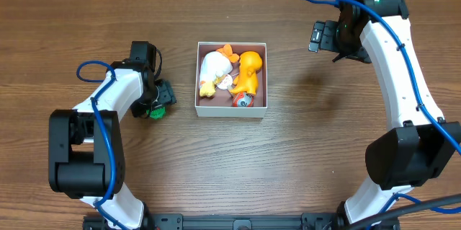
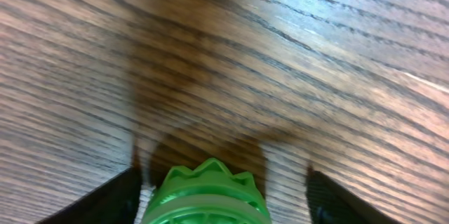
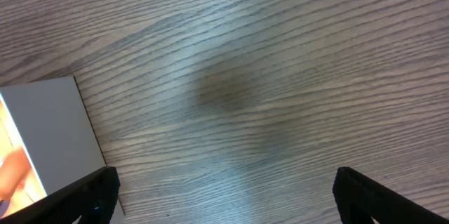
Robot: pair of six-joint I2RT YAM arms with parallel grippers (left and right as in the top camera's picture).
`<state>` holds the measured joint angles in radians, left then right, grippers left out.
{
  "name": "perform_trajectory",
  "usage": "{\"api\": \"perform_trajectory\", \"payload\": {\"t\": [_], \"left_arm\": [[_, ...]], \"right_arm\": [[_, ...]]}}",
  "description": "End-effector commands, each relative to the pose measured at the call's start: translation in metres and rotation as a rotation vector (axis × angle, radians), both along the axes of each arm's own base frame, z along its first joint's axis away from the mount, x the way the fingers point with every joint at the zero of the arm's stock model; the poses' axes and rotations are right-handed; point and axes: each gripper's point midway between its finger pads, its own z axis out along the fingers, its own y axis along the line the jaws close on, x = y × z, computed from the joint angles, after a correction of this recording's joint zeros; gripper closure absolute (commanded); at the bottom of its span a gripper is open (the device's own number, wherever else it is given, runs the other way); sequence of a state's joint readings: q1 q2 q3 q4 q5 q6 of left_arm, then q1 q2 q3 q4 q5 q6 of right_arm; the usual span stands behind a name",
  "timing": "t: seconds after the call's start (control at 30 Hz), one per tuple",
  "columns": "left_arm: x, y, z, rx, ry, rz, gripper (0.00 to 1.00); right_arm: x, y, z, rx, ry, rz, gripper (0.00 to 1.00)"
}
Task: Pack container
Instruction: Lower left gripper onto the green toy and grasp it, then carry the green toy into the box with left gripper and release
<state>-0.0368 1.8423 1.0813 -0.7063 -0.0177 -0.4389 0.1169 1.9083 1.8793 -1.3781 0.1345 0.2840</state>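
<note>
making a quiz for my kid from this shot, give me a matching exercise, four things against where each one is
Things
1 green toy
2 orange toy
3 white toy
4 right gripper

Places
a in the container, on the right arm's side
b open over bare table
c between the fingers of the left gripper
d in the container, on the left arm's side

Pairs: 1-c, 2-a, 3-d, 4-b

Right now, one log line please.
left end effector: open, straddling green toy | right end effector: open, empty | container: toys inside
</note>
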Motion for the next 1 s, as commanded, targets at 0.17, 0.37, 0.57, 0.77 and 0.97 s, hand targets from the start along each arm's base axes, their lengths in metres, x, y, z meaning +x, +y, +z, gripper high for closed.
{"api": "perform_trajectory", "payload": {"t": [0.17,0.37,0.57,0.77,0.97], "left_arm": [[-0.013,-0.005,-0.013,-0.035,0.046,-0.005,0.54],[-0.013,-0.005,-0.013,-0.035,0.049,-0.005,0.61],[-0.013,-0.005,-0.012,-0.034,0.049,-0.011,0.62],[-0.007,-0.005,-0.003,-0.034,0.045,-0.016,0.64],[0.007,-0.005,0.018,-0.032,0.035,-0.044,0.67]], "right_arm": [[0.003,-0.001,0.016,-0.002,-0.049,0.001,0.0],[0.003,-0.001,0.016,-0.002,-0.049,0.001,0.0],[0.003,-0.001,0.016,-0.002,-0.049,0.001,0.0],[0.003,-0.001,0.016,-0.002,-0.049,0.001,0.0],[0.003,-0.001,0.016,-0.002,-0.049,0.001,0.0]]}}
